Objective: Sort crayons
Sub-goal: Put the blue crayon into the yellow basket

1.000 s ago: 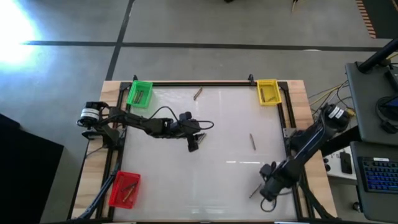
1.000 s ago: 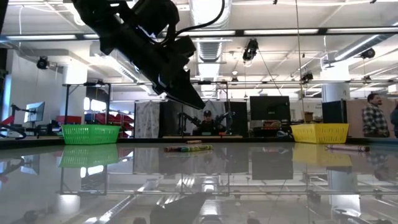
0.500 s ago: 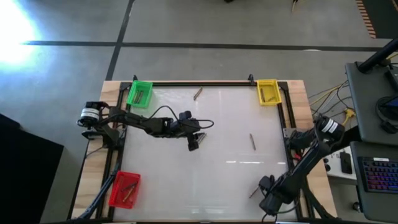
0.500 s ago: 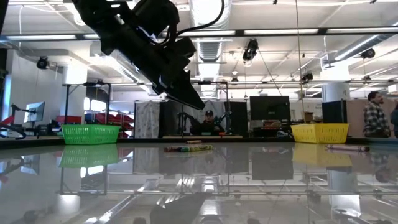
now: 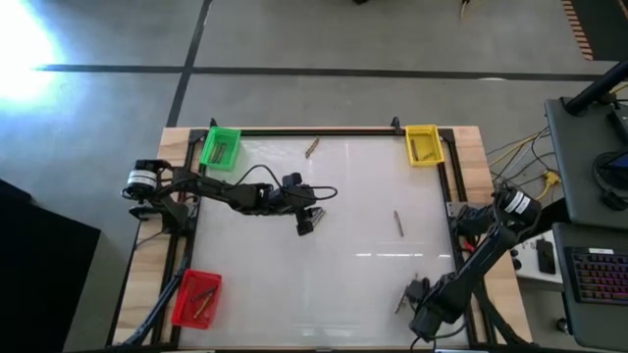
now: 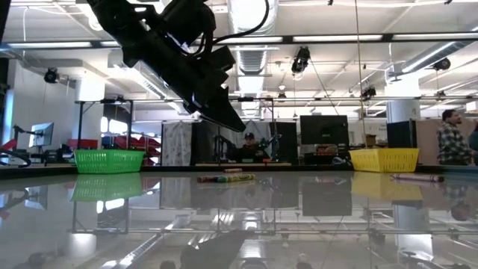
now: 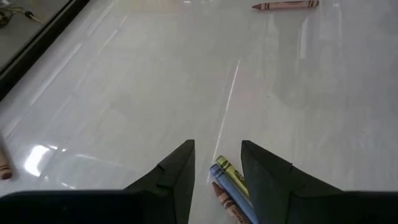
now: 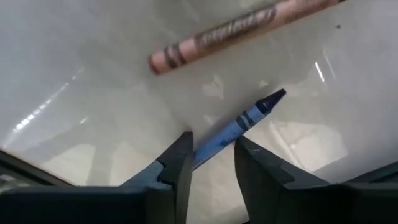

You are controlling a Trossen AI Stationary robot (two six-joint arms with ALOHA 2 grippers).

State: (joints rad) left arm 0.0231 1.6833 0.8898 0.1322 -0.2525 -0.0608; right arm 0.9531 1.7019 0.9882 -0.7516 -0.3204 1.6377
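Your right hand [image 8: 210, 163] at counter [image 5: 343, 196] near edge, fingers narrowly parted around blue crayon [image 8: 239, 122]; pink crayon [image 8: 242, 32] beyond. Left hand [image 7: 216, 163] mid-counter, hovering parted above crayon bundle [image 7: 229, 186].

Glossy white counter [image 5: 334, 211] with pale wooden border. Small green plastic bin [image 5: 220, 147] at far left corner, small yellow plastic bin [image 5: 422, 143] at far right corner, small red plastic bin [image 5: 197, 297] at near left corner. Grey floor around. Dark keyboard [image 5: 597, 275] on side desk, right. Person in plaid shirt [image 6: 450, 138] in room behind.
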